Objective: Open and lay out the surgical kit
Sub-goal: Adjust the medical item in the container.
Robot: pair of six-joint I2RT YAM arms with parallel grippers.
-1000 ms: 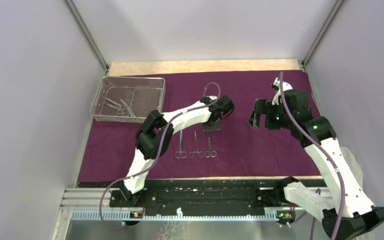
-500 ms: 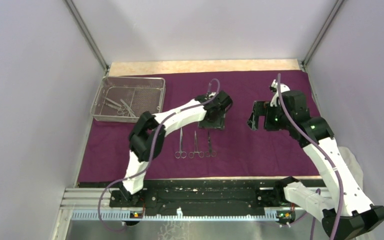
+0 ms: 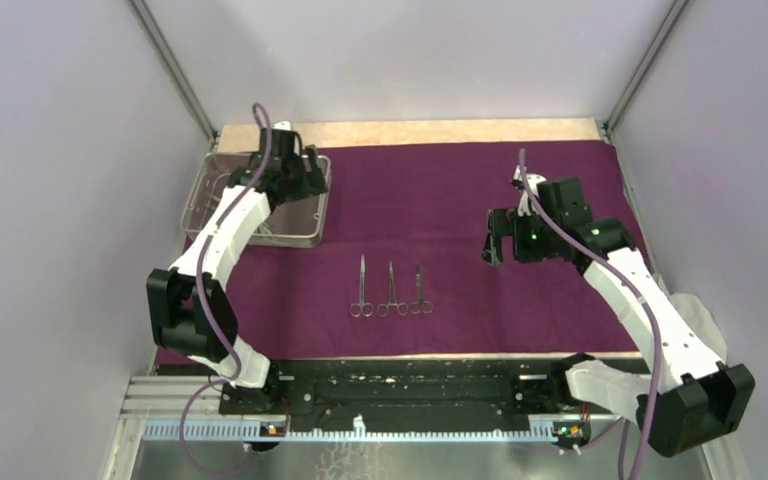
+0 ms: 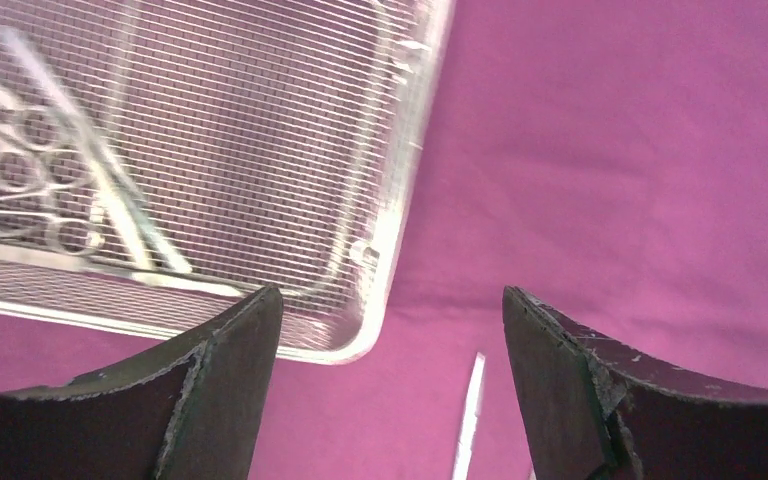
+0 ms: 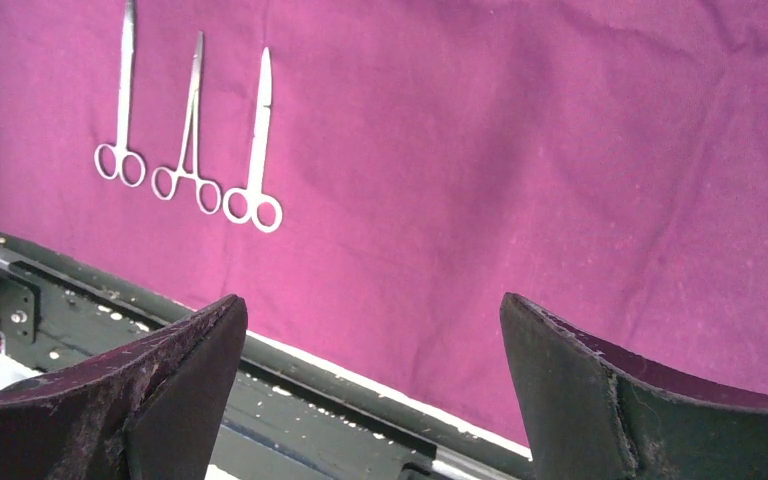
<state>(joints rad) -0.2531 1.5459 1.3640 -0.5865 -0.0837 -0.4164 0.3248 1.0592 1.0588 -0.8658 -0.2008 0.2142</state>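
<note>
The dark purple cloth wrap [image 3: 460,190] lies spread over the table. At its far left stands the silver wire-mesh tray [image 3: 305,238], and several steel instruments [image 4: 50,190] lie inside it. My left gripper [image 3: 303,182] hovers open and empty over the tray's right end; in the left wrist view the left gripper [image 4: 390,292] frames the tray's corner [image 4: 380,290]. Three scissor-like instruments [image 3: 391,291] lie side by side on the cloth in the middle, and the same row of instruments [image 5: 190,130] shows in the right wrist view. My right gripper [image 3: 492,243] hangs open and empty above the cloth right of them.
A white cloth [image 3: 705,320] lies bunched at the right edge under the right arm. The black base rail [image 5: 310,400] runs along the near edge of the purple cloth. Grey walls close in both sides. A bare wooden strip [image 3: 410,132] borders the far edge.
My left gripper opened over the third instrument in the row, left it on the cloth, and swung back left to the tray. The right gripper drifted slightly left.
</note>
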